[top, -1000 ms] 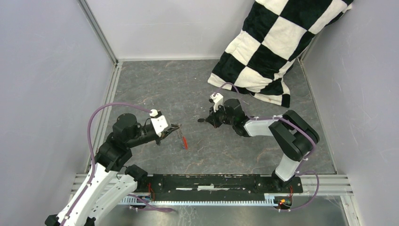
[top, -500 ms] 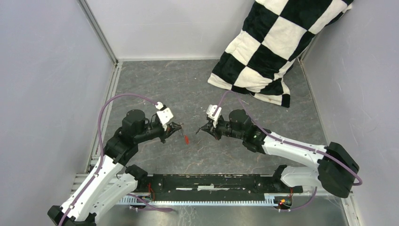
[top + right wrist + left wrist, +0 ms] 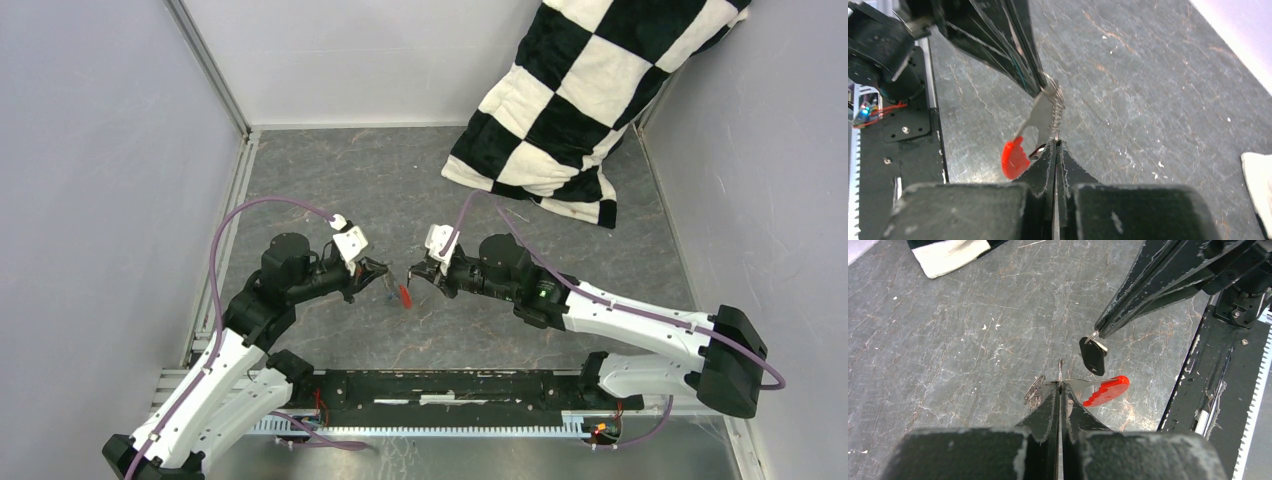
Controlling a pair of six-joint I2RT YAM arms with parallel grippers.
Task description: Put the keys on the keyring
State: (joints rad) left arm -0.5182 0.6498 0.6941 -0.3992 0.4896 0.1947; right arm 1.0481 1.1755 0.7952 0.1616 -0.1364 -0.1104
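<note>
Your right pincer (image 3: 414,272) came across to your left pincer (image 3: 386,271). It pinched the black key's small ring tight; the left one pinched the keyring (image 3: 1036,388), red tag (image 3: 1107,390) hanging. The key was beside it, not on.

Two pincers counted: left pincer (image 3: 379,270) and right pincer (image 3: 414,272). One keyring (image 3: 1035,387), with one red tag (image 3: 1107,390). One key (image 3: 1092,356) in view, black-headed. One black-and-white checkered cushion (image 3: 590,95). One grey worktop (image 3: 340,180).
</note>
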